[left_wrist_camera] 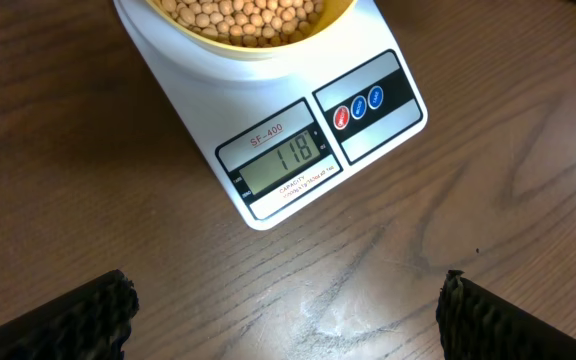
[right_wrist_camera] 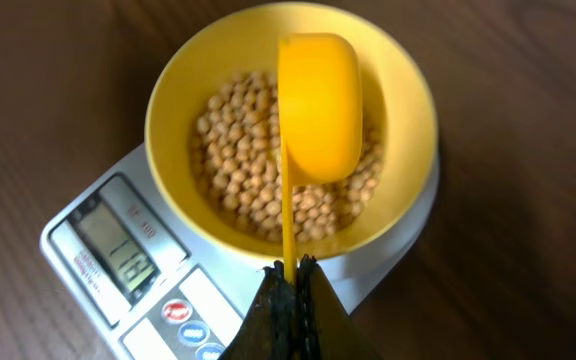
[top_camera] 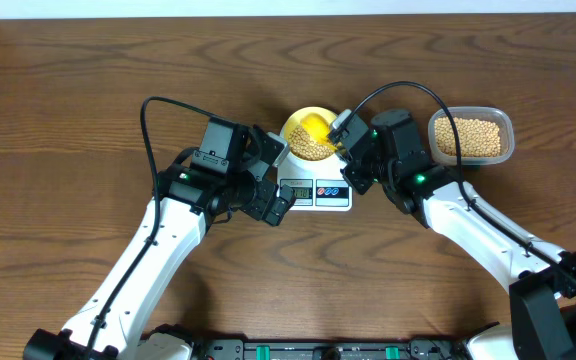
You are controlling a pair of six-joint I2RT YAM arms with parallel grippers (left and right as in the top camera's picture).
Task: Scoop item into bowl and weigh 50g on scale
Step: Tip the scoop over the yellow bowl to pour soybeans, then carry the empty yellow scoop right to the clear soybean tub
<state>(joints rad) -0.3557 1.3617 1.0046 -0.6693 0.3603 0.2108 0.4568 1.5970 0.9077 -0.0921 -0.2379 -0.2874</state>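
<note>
We log scale [top_camera: 313, 190] on desk [top_camera: 68, 100], display [left_wrist_camera: 280, 160] reading 118 | bowl [right_wrist_camera: 168, 110] on scale, beans [right_wrist_camera: 238, 150] inside | right tool [right_wrist_camera: 293, 272] clenched on scoop [right_wrist_camera: 318, 100] handle, scoop above bowl | left tool [left_wrist_camera: 288, 320] released, near scale front | tub [top_camera: 471, 137] of beans beside right arm.

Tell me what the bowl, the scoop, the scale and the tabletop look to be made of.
Bowl: likely plastic, smooth and pale yellow, with a soft sheen on its wall.
Scoop: likely plastic, brighter yellow and glossy, with a thin moulded handle.
Scale: white glossy plastic casing with rounded edges.
Table: wood or wood-look laminate, brown and matte with visible grain; which one cannot be told.
</note>
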